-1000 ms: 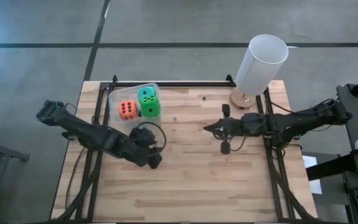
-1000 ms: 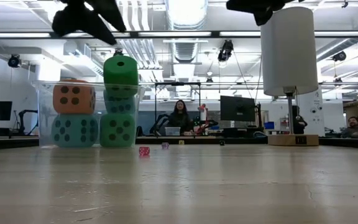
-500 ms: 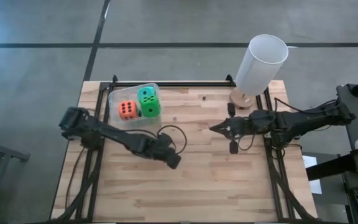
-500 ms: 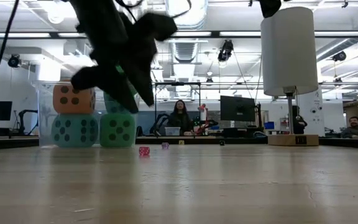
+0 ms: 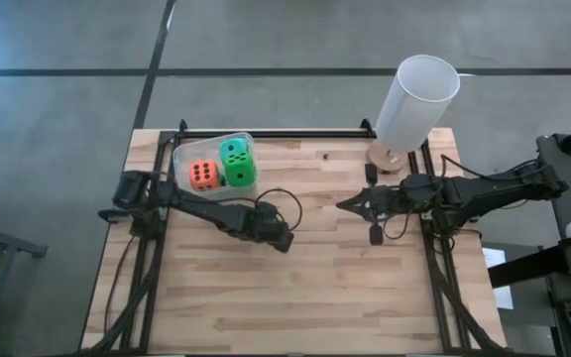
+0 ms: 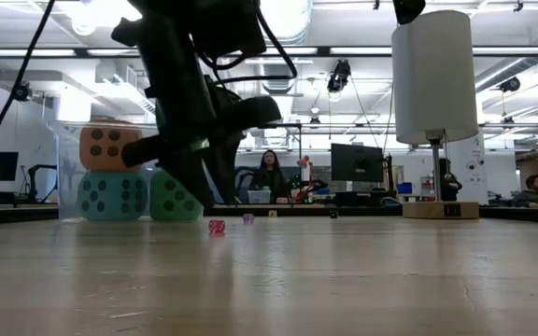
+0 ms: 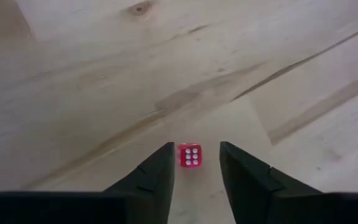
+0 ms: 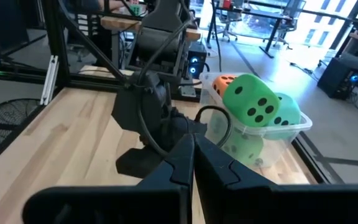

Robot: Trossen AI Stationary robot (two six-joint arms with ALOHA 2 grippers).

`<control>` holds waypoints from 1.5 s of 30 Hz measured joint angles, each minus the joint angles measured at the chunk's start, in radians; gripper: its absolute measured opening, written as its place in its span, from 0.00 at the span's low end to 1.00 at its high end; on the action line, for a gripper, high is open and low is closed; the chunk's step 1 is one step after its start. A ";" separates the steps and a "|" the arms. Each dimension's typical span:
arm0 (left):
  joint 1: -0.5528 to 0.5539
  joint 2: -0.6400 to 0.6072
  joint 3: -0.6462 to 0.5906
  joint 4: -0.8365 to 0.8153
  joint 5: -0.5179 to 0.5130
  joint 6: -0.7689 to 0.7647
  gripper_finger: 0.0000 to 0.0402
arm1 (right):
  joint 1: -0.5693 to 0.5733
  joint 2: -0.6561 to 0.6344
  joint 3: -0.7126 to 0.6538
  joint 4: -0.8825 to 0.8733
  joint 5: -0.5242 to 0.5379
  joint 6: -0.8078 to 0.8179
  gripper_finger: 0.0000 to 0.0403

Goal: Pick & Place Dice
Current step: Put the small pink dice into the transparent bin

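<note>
Where stacked, dice [image 5: 237, 164] inside tub [image 5: 188, 156]

left gripper [image 7: 194, 163] lowered, now straddling red die [image 7: 189, 155]

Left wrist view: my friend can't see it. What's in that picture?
A tiny red die, six white pips up, sits on the wooden table between the left gripper's two dark, open fingers.

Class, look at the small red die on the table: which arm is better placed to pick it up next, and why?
Left. Its hand is over the small red die, fingers open either side; the right hand hangs shut, farther off.
</note>
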 joint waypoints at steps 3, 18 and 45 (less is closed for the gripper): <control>0.002 0.006 -0.001 0.002 0.000 0.000 0.32 | 0.000 -0.001 0.000 0.001 0.000 0.000 0.02; 0.004 0.063 -0.006 0.022 0.015 0.003 0.31 | 0.000 0.000 0.000 0.003 0.003 -0.025 0.02; 0.003 0.064 -0.009 0.015 0.021 0.027 0.10 | 0.000 0.000 0.000 0.003 0.005 -0.025 0.02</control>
